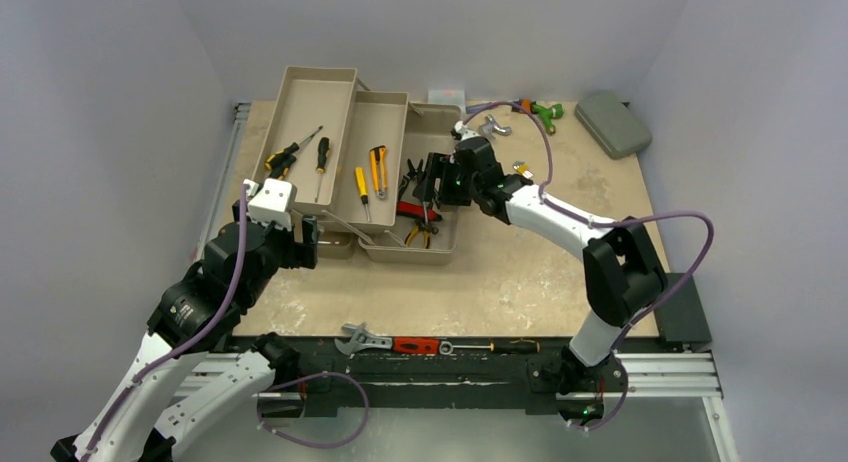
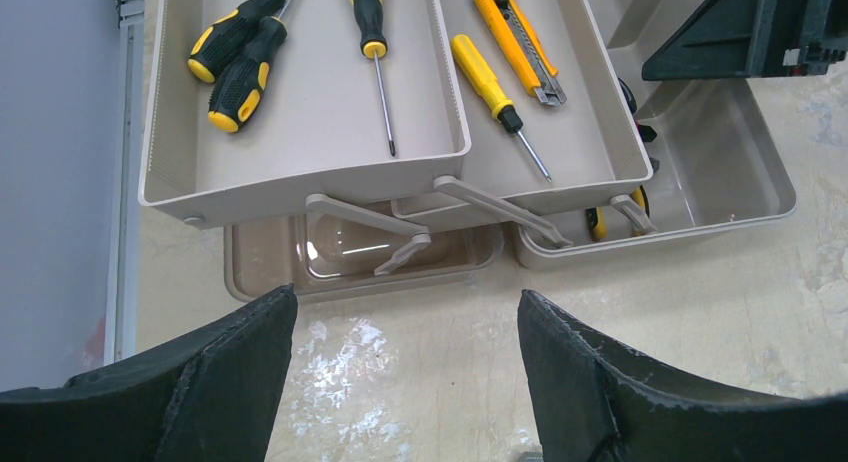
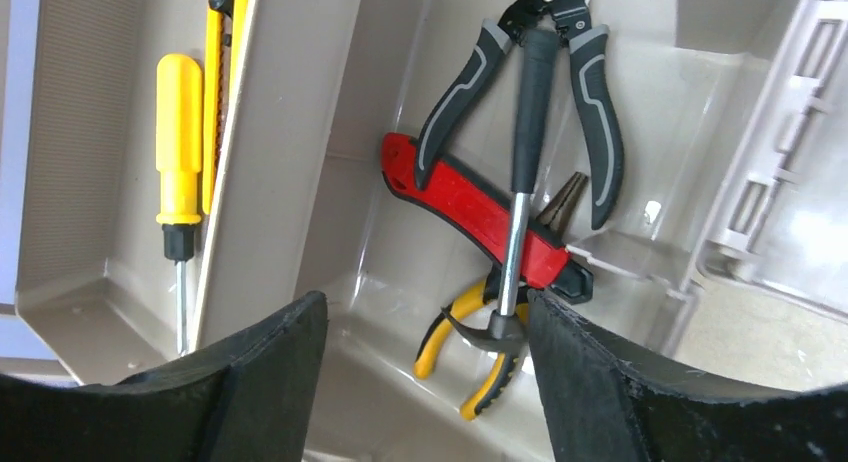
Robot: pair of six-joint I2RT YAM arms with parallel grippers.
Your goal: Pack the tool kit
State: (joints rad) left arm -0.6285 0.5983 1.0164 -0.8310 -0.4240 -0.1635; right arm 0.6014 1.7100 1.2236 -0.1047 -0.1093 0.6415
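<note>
**Right pincer spread wide over the toolbox's bottom bin, left pincer wide and empty**

The right pincer [image 3: 420, 317] hangs over the deep bottom compartment of the large tan-brown plastic toolbox [image 1: 312, 97]. Its two black fingers [image 3: 250, 382] are set well apart and grip nothing. Directly beneath it, between the fingers, lies a small hammer with a black handle and steel shaft [image 3: 515, 232]. The hammer's dark head sits just beside the finger on the right of the wrist view, and whether the two touch cannot be told. The hammer lies across a red folding utility knife [image 3: 460, 202]. Grey-and-black-handled pliers [image 3: 603, 132] lie beyond the pincer, and yellow-handled pliers [image 3: 440, 337] lie under the hammer's head. Past the compartment wall beside the pincer, a yellow-handled screwdriver [image 3: 178, 152] rests in a fold-out tray.

The left pincer [image 2: 405, 307] is released too, with only the bare beige surface [image 2: 700, 312] between its wide fingers. The toolbox stands just ahead of it with its trays fanned out. The trays carry black-and-yellow screwdrivers [image 2: 240, 52] and a yellow utility knife [image 2: 515, 37]
</note>
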